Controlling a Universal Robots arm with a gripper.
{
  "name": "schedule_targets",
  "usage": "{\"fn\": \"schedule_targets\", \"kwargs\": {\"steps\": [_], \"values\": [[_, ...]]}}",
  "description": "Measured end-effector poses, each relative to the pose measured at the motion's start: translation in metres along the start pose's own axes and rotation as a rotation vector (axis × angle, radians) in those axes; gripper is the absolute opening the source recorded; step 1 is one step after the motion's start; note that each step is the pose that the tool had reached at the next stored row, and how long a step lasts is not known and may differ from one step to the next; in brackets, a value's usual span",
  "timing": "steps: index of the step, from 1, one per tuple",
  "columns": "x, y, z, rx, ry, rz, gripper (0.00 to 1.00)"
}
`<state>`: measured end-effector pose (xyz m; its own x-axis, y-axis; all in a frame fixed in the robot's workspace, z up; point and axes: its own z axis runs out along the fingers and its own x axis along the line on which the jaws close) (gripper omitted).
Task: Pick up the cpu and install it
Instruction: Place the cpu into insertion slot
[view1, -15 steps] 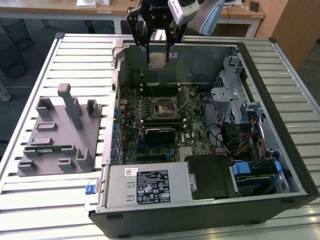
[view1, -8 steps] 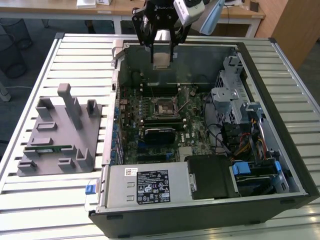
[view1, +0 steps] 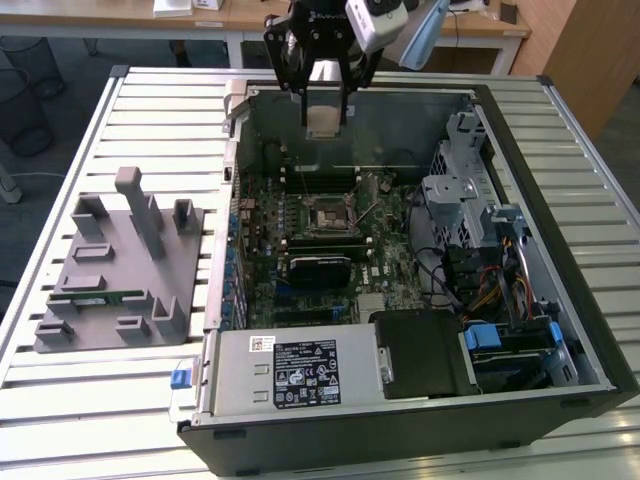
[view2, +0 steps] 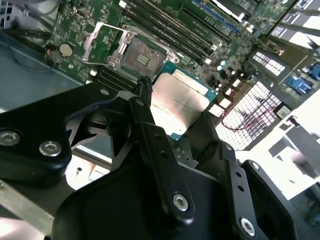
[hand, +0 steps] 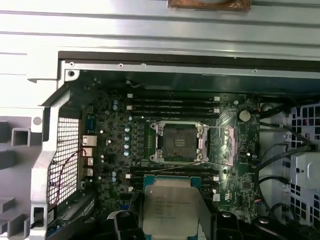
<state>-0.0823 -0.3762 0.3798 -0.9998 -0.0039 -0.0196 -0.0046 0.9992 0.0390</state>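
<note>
Nearest the wrist, pinched by its edges between the black fingers (view2: 146, 117) of the tool (view2: 175, 110): the cpu (view2: 181, 102), silver top and green rim plain in the second wrist view. Past it in the first wrist view, on the motherboard (hand: 112, 150), an empty socket (hand: 176, 142) with its metal frame swung open. Farther off in the exterior view, cpu and tool hanging above the far end of an open computer case (view1: 400, 125) on the table (view1: 150, 100). Toward the exterior view's left, beside the case, a grey fixture (view1: 120, 255) cradling a green memory stick (view1: 100, 297).

Slatted table (view1: 150, 110) (pale metal): grey fixture (view1: 120, 270), open computer case (view1: 400, 428)
</note>
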Motion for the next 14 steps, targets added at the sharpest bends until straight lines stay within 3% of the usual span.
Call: {"fn": "schedule_targets", "kwargs": {"steps": [14], "values": [[0.0001,-0.0001,0.0036,0.0056,-0.0125,0.241,0.54]]}}
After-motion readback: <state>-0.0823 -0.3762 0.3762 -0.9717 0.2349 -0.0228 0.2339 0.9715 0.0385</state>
